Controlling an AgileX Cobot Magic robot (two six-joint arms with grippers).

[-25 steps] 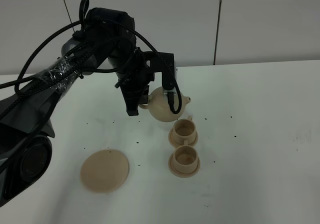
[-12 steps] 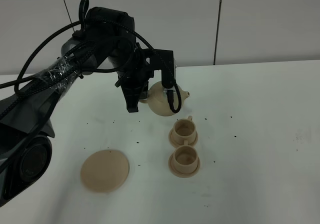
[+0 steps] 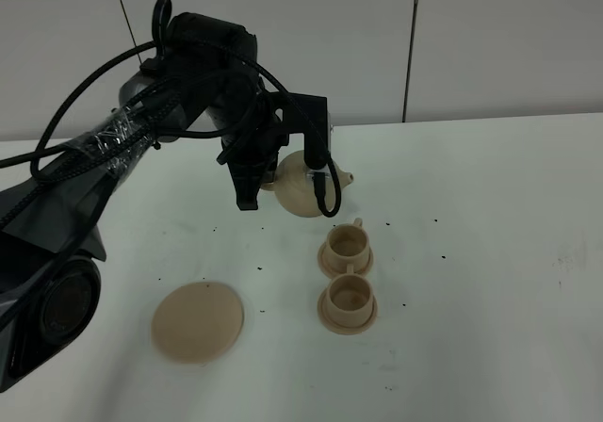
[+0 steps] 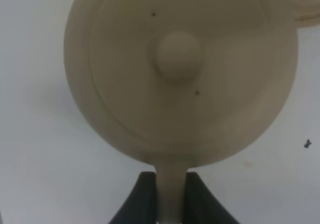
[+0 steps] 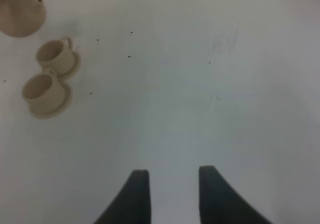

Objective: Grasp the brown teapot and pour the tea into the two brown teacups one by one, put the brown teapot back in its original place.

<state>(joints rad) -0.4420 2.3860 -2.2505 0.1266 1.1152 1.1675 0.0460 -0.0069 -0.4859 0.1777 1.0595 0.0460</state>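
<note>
The left gripper (image 4: 172, 200) is clamped on the loop handle of the brown teapot (image 3: 301, 191). It holds the pot in the air above the worktop (image 3: 490, 252), just behind the farther of the two brown teacups (image 3: 347, 245), with the short spout facing that cup's side. The nearer cup (image 3: 348, 298) sits just in front of the first, each on its small saucer. The flat round saucer (image 3: 198, 321) that marks the pot's place lies bare, well apart to the left. The right gripper (image 5: 170, 194) hangs over bare worktop, its jaws apart with nothing between them. The step looks like the pouring stage, with the pot about level. Next, the spout likely needs bringing over a cup's mouth, then a slow tilt. Whether either cup holds tea cannot be told.
</note>
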